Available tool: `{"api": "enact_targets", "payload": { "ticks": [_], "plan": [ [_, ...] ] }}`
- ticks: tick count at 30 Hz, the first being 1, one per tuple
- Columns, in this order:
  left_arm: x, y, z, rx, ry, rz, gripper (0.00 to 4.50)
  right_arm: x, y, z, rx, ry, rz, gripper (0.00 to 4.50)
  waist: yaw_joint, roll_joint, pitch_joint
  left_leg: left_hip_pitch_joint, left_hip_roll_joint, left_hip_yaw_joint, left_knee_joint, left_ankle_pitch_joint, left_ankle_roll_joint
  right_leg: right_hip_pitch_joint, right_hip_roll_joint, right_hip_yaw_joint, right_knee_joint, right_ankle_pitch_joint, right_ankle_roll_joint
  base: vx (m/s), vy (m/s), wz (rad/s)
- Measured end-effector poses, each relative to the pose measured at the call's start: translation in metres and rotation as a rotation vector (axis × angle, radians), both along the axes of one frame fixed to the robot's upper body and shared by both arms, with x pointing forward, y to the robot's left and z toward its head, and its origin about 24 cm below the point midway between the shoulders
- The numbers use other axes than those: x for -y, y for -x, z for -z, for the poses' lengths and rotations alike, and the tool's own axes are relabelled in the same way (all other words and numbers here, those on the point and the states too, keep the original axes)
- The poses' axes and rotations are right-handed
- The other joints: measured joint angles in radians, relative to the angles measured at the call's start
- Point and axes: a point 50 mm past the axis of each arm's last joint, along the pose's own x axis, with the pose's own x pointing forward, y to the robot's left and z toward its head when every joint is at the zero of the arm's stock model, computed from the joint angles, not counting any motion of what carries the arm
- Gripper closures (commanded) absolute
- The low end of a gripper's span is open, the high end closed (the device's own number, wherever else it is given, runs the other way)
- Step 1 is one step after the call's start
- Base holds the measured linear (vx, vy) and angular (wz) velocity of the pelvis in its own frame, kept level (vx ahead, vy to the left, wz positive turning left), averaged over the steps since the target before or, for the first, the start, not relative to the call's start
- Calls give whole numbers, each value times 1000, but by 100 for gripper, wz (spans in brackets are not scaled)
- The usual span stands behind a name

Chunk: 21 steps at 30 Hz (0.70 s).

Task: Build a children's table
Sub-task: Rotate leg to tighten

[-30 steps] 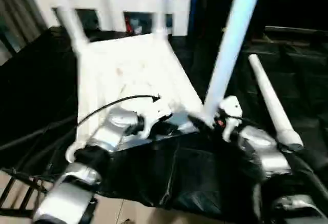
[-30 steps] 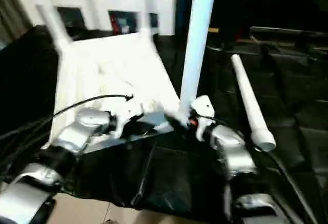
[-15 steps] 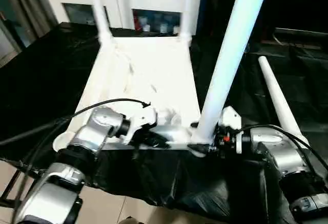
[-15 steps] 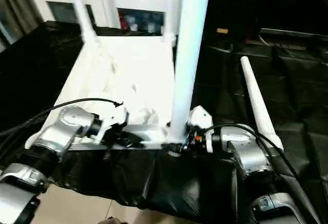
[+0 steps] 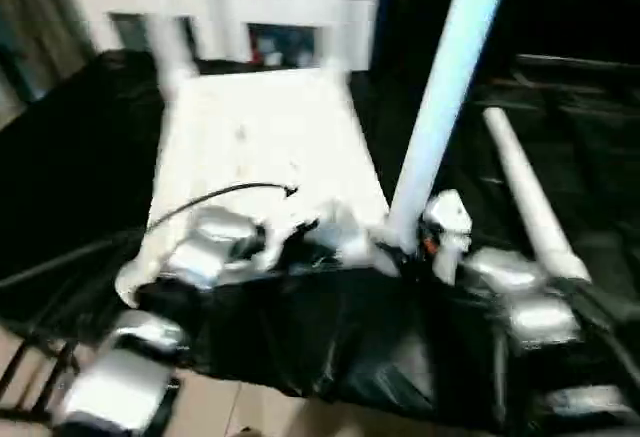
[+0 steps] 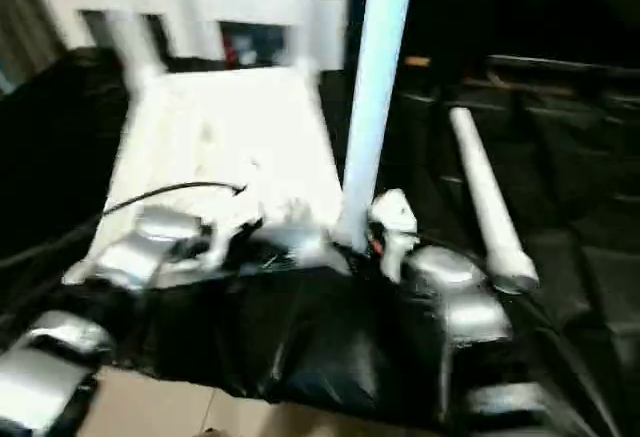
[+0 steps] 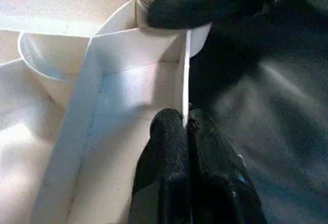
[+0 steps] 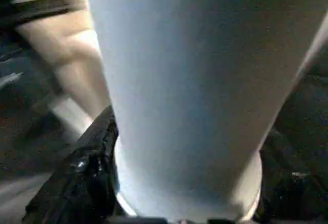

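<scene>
Upside down on the black-covered desk [image 5: 60, 157] lies the tabletop [image 5: 260, 137], ribbed underside up, two legs [image 5: 165, 52] already standing at its far corners. The left gripper [image 7: 185, 124] is pinched shut on the thin near rim, apparently to steady the top. The right gripper [image 5: 405, 247] clasps the base of an upright leg [image 5: 445, 87] between its fingers [image 8: 89, 172], holding it at the near right corner socket [image 7: 164, 34], presumably for seating. A spare leg [image 5: 525, 197] lies just beside, on the desk, within reach.
</scene>
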Motion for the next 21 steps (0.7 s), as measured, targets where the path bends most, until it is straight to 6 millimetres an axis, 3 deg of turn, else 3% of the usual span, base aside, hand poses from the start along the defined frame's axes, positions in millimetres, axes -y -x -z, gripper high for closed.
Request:
{"api": "enact_targets", "payload": {
  "ticks": [4, 5, 11, 21],
  "plan": [
    [19, 0, 0, 48, -3, -67, 450, -4, -6, -1, 12, -15, 192, 173, -4, 2, -1, 0, -1, 0, -2, 0, 0, 0, 0, 0, -1, 0, 1, 0, 0, 0],
    [21, 0, 0, 59, -3, -78, 450, -5, -7, -1, 20, -15, 218, 138, -4, 3, -2, -1, -1, 0, -4, 0, 0, 0, 0, 0, -1, -1, 1, 0, 0, 0],
    [24, 3, 0, 89, 2, -73, 450, -6, -4, 0, 54, -26, 219, 69, -1, 10, -2, -2, -1, -1, -4, 0, 0, -1, 0, -1, -2, -1, 1, 0, 0, 0],
    [1, 13, 0, 86, 0, 130, 450, 14, 12, -6, 30, 31, -217, 60, 9, 14, 0, -4, -1, -1, -4, 3, 5, -2, 0, -1, -2, -1, 1, 0, 0, 0]
  ]
}}
